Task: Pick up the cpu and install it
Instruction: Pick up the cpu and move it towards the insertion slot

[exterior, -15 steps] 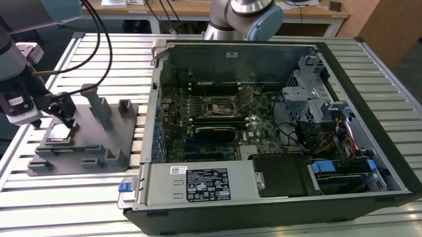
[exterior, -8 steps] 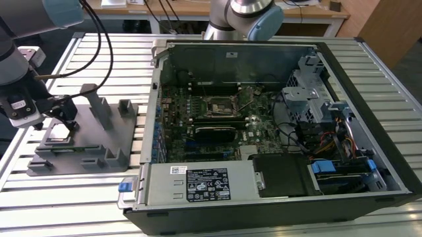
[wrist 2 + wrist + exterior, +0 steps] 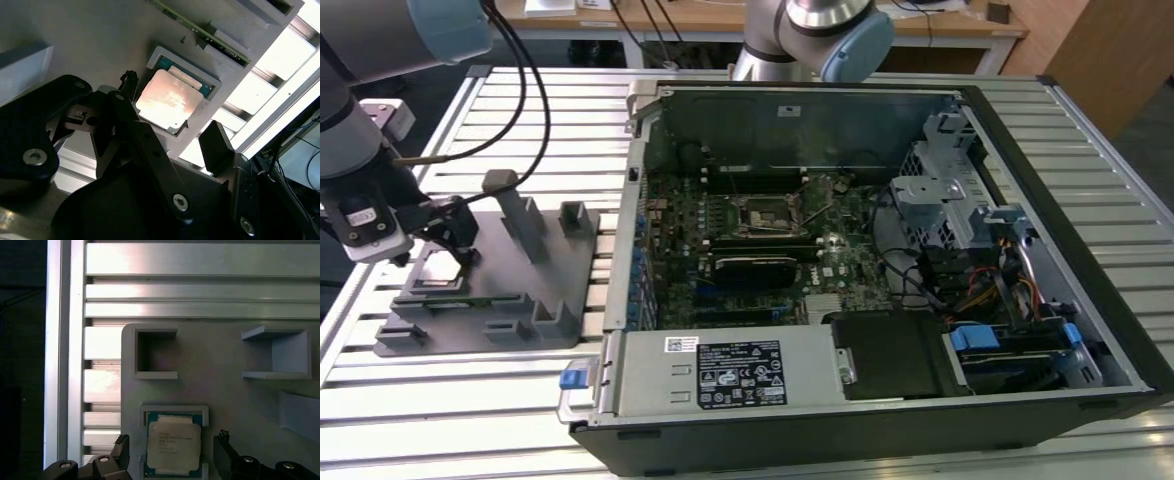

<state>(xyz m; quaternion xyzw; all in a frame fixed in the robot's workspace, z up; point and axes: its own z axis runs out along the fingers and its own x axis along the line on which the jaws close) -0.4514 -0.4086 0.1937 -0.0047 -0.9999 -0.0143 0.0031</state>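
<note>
- Hovering at the exterior view's left, my gripper (image 3: 450,238) hangs over the grey fixture tray (image 3: 520,310), just above the cpu (image 3: 438,268).
- My fingers (image 3: 121,449) stand apart, one on each side of the cpu, with a gap showing between each and the chip in the first wrist view.
- The cpu lies flat in its square recess of the tray, silver top up.
- The open computer case (image 3: 1014,400) with its black socket (image 3: 765,213) sits well apart, to the exterior view's right.

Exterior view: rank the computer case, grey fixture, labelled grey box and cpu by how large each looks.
Largest to smallest:
1. computer case
2. grey fixture
3. labelled grey box
4. cpu, clearly the smallest
</note>
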